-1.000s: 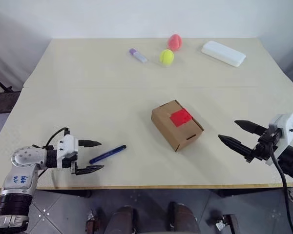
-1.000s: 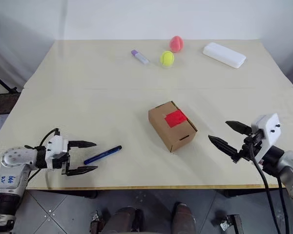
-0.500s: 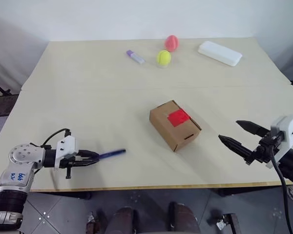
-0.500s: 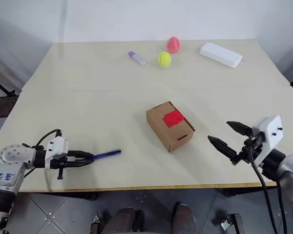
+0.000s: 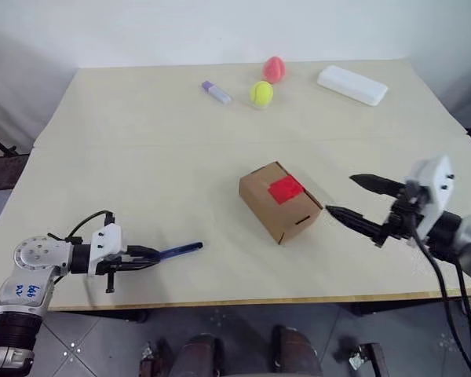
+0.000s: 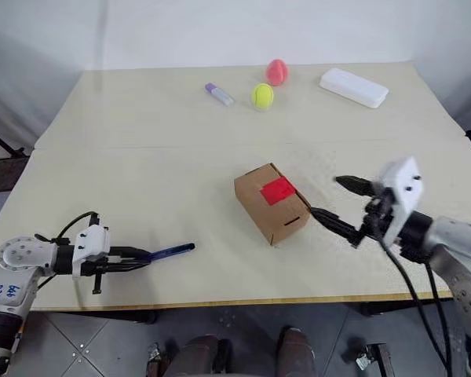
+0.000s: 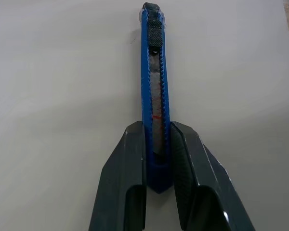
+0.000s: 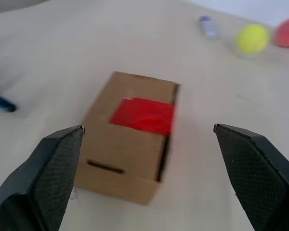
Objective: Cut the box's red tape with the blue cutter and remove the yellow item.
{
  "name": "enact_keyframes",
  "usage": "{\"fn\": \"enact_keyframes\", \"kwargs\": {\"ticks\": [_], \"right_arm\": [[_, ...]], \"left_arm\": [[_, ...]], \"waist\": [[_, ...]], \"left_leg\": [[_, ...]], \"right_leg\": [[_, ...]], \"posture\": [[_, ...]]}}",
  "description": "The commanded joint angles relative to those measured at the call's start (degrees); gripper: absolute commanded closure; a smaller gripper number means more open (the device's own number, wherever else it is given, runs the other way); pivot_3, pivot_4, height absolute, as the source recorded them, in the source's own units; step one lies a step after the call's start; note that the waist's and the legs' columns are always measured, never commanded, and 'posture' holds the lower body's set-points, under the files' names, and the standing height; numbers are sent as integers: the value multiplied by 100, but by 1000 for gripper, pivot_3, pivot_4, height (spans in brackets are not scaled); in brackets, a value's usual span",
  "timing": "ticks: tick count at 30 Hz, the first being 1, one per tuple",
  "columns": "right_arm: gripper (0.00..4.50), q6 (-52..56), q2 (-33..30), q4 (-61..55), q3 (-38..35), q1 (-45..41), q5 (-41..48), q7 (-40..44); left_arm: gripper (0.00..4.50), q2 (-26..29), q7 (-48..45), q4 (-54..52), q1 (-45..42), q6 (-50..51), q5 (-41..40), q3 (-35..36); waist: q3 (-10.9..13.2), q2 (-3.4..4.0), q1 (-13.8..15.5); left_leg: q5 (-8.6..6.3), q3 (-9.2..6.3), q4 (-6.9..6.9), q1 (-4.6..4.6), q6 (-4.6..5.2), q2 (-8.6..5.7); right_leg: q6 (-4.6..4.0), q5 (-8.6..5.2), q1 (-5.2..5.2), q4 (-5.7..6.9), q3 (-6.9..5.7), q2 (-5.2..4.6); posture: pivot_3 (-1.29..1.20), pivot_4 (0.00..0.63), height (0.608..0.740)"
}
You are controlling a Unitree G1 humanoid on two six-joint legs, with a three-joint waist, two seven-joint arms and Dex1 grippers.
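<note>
Lab-like test space: bare pale table [image 5: 141,157], white walls [image 5: 220,31], tiled floor [image 5: 102,338]

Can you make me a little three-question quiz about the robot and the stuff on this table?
1. True or false: the left hand is shut on the blue cutter.
2. What colour is the tape on the box?
3. Which thing lies nearest the tennis ball? A) the white case B) the pink ball C) the box

Key: 1 true. 2 red. 3 B.
</note>
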Motion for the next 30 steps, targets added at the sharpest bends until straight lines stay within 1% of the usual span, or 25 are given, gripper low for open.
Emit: {"fn": "enact_keyframes", "kwargs": {"ticks": [1,3,6,10,12,13,16,20,24,30], "right_arm": [[612,451,-96,-641,864,-645,234,45],[1166,485,44,-717,1381,-1049,112,70],[2187,538,453,-622,1883,-1375,4,-146],[3519,-2,601,-305,3153,-1594,-1118,128],[4221,-223,617,-148,3451,-1674,-1488,221],[4472,-399,759,28,3676,-1797,-1695,287],[4472,-680,1123,432,4182,-2093,-2084,546],[4472,-1158,1482,1039,4685,-2257,-2701,799],[4472,-1423,1890,1507,4798,-2327,-2933,974],[4472,-1865,2113,2112,4944,-2326,-3334,1352]], "left_arm": [[4113,-82,-183,-174,112,122,170,-439],[4113,-108,-192,-205,47,179,167,-513],[4113,-142,-129,-267,-14,354,179,-584],[4113,-169,-155,-356,-46,395,203,-665],[4113,-151,-217,-390,-46,392,193,-699],[4113,-134,-221,-417,-63,450,230,-751],[4113,-143,-289,-431,-161,499,336,-928],[4113,-41,-283,-657,-148,889,431,-1118],[4113,1,-256,-847,-133,1181,463,-1189],[4113,-43,-177,-911,-209,1309,544,-1273]], "waist": [[0,0,15],[0,0,58],[-1,-1,121],[-1,-1,143],[-1,0,141],[-1,-1,139],[-2,-2,122],[-4,-4,128],[-4,-3,111],[-5,-2,118]], "left_leg": [[0,-6,0,-3,-1,0],[-2,-10,0,-9,0,-4],[-9,-8,2,-11,4,-6],[-19,-10,4,-14,12,-13],[-24,-7,6,-17,20,-19],[-26,-4,6,-16,24,-22],[-29,12,8,-13,27,-25],[-29,-1,11,-12,24,-23],[-31,1,11,-10,21,-25],[-31,-3,11,-8,19,-25]], "right_leg": [[0,0,-1,-1,-3,0],[0,0,-3,-3,-6,-2],[1,1,-4,-5,-12,-3],[4,2,-4,1,-25,-6],[4,2,-4,-1,-27,-8],[4,2,-4,-3,-27,-9],[7,4,-4,-5,-38,-10],[8,4,-2,7,-61,-9],[7,4,-2,8,-66,-9],[8,4,1,9,-78,-8]], "posture": [[0,150,740],[0,150,740],[0,150,740],[0,150,740],[0,150,740],[0,150,740],[0,150,740],[0,150,740],[0,150,740],[0,150,740]]}}
